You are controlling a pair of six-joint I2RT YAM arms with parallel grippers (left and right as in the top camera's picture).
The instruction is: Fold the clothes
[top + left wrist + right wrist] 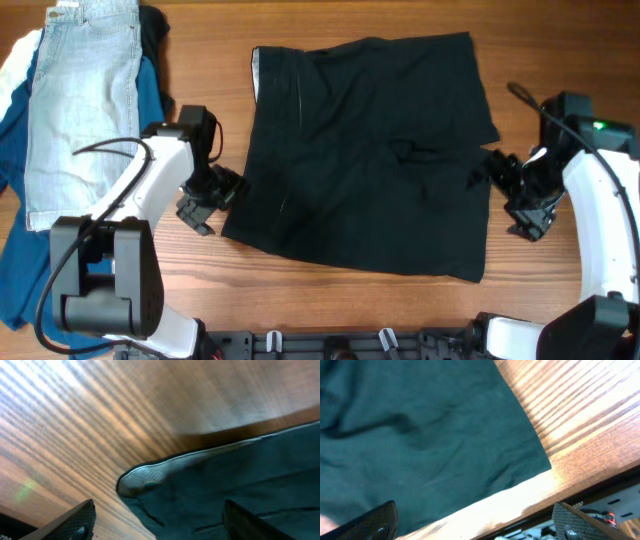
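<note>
The black shorts [365, 155] are lying flat at the middle of the wooden table [560, 50], while the left gripper [213, 198] is hovering at their 8 o'clock corner and the right gripper [507, 193] at their 3 o'clock edge, both spread wide and gripping nothing.

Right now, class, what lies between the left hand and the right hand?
The black shorts, spread out, fill the stretch from left hand to right hand; the overhead view shows it.
</note>
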